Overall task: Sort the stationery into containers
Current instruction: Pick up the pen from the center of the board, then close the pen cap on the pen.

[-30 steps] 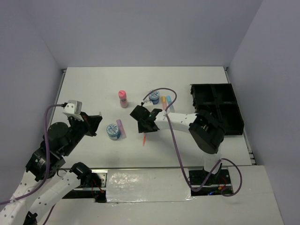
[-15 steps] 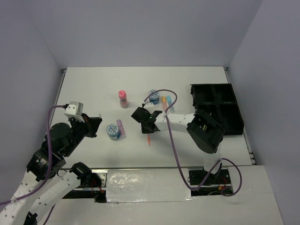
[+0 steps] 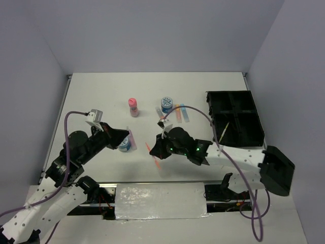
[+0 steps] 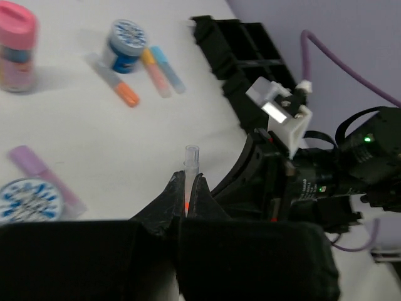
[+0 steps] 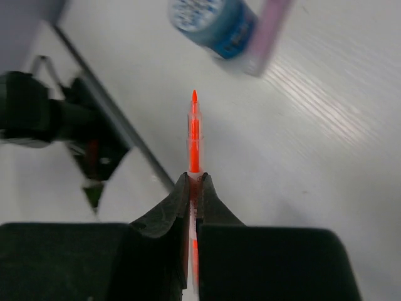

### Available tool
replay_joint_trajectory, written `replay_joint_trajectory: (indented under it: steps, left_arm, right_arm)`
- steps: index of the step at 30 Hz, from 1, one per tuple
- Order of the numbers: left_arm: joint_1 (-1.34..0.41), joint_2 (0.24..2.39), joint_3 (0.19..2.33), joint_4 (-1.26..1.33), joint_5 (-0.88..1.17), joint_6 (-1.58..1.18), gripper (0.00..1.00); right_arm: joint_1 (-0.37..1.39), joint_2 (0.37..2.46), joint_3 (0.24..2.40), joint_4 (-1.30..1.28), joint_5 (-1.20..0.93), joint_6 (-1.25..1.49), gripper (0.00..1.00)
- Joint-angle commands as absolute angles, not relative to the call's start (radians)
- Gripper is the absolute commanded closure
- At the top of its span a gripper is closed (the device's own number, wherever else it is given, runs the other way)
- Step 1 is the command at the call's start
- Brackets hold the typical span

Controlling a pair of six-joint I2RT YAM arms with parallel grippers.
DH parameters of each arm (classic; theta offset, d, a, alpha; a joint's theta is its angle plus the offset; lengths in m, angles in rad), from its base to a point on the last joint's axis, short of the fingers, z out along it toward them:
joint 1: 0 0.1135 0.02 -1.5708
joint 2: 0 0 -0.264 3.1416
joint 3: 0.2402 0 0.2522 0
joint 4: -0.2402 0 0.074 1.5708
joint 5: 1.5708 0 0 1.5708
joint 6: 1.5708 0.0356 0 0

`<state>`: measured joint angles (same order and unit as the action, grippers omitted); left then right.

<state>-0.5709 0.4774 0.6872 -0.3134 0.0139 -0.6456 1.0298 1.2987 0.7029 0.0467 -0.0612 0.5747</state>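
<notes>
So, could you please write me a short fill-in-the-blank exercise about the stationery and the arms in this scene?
1. The right pincer is shut on a thin ___ pen.
2. In the top view, the black tray lies to the ___ of the pink bottle.
3. The purple marker lies beside a round tub with a ___-and-white lid.
Missing words: orange, right, blue.
</notes>
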Motion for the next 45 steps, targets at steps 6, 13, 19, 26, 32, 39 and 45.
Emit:
replay_joint_trajectory:
  steps: [6,13,19,26,32,39,45]
  left_arm:
    - [-0.574,0.538,0.522,0.342,0.27,-0.929,1.0]
    - [-0.58,0.543,0.491,0.431,0.262,-0.995,1.0]
    - [-0.584,0.511,0.468,0.449,0.236,-1.029,1.0]
    - [-0.586,0.497,0.462,0.433,0.209,-1.029,1.0]
    - [-0.588,0.511,0.456,0.446,0.212,-1.037,1.0]
    - [-0.588,0.52,0.453,0.451,0.215,-1.04,1.0]
    - [-0.589,0.529,0.445,0.46,0.212,-1.04,1.0]
  right_arm:
    - [1.132,0.985,0.615,0.29,-0.008,0.661,1.0]
    - [1.175,0.934,0.641,0.267,0.097,0.644,1.0]
    - [1.186,0.979,0.657,0.324,0.086,0.638,1.0]
    - [1.203,0.999,0.696,0.344,0.127,0.609,1.0]
    - [1.204,1.017,0.724,0.348,0.13,0.595,1.0]
    - [1.206,1.015,0.742,0.339,0.147,0.575,1.0]
    - [1.207,1.029,0.755,0.334,0.143,0.574,1.0]
